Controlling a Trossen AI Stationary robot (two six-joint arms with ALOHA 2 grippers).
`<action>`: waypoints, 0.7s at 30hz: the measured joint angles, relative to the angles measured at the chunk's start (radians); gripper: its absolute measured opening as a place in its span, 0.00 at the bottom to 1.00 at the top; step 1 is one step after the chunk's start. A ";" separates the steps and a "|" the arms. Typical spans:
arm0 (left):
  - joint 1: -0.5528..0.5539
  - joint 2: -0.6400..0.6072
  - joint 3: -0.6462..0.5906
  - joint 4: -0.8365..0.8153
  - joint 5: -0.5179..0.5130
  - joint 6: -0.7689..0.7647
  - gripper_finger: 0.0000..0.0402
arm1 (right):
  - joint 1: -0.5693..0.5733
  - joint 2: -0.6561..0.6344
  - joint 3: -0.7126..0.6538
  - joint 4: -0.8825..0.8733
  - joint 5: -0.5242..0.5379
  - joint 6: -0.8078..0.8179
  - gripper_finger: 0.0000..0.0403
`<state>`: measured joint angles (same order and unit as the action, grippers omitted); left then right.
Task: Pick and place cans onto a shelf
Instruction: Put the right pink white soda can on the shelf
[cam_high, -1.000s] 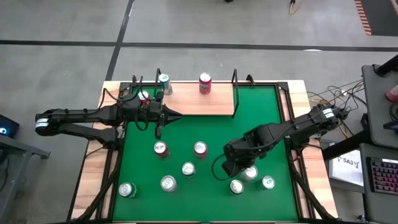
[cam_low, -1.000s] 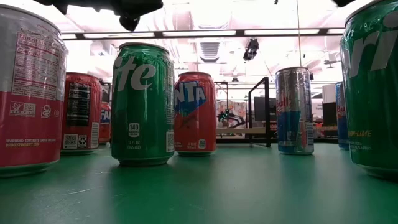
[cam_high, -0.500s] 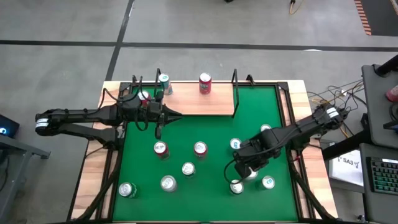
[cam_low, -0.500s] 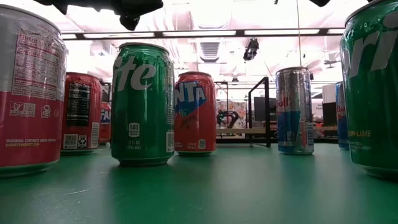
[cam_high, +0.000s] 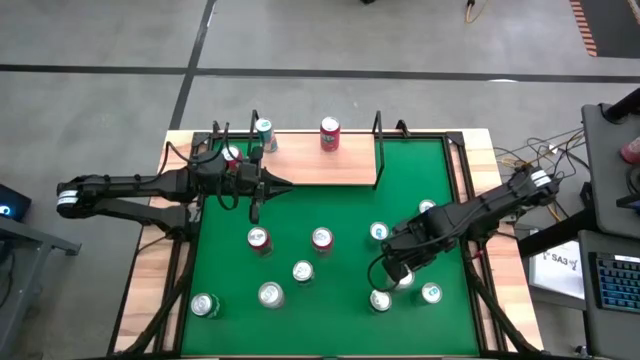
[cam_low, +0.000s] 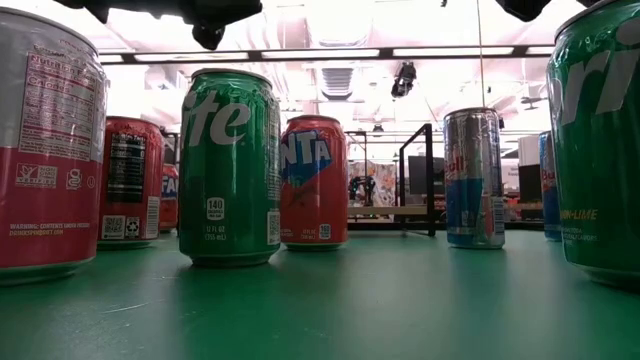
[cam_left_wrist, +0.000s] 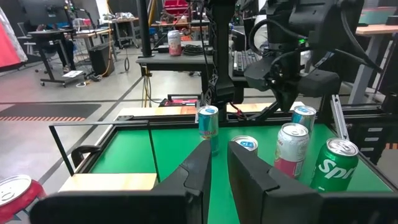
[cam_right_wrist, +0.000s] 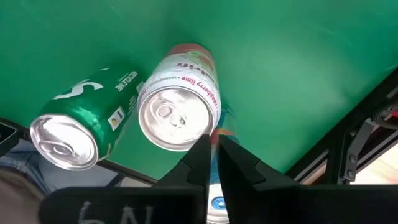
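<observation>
Several cans stand on the green table: five at the near left, among them a red one (cam_high: 258, 239) and a green one (cam_high: 205, 305), and five at the right. Two cans (cam_high: 264, 131) (cam_high: 329, 131) stand upright on the light-wood shelf (cam_high: 320, 165) at the far edge, and a red one (cam_high: 232, 155) sits by its left end. My right gripper (cam_high: 398, 270) hangs shut, pointing steeply down, above a white-and-pink can (cam_right_wrist: 177, 112) with a green can (cam_right_wrist: 74, 130) beside it. My left gripper (cam_high: 288, 186) is level at the shelf's near edge, shut on nothing (cam_left_wrist: 219, 163).
Black wire uprights (cam_high: 378, 150) stand at the shelf's ends. Two more cans (cam_high: 378, 231) (cam_high: 427, 207) stand just beyond my right gripper. The table's wood rim and black frame (cam_high: 470, 200) run along its right side, with a desk and cables beyond.
My right gripper has moved toward the table's right edge, sunk a little and tipped more steeply down. Two cans that it hid now show beyond it. No can has moved.
</observation>
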<state>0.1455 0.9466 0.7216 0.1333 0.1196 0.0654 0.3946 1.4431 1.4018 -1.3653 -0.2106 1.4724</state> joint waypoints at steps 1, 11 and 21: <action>0.000 0.000 0.000 0.000 0.000 0.000 0.09 | 0.000 0.001 0.000 0.004 -0.005 0.012 0.08; 0.000 0.000 0.000 0.000 0.000 0.000 0.09 | 0.000 0.011 0.000 0.075 -0.016 0.065 0.47; 0.000 0.000 0.000 0.001 0.000 0.002 0.09 | 0.000 0.069 0.000 0.074 -0.017 0.027 0.81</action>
<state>0.1455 0.9466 0.7216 0.1345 0.1196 0.0669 0.3943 1.5119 1.4017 -1.2908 -0.2276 1.4997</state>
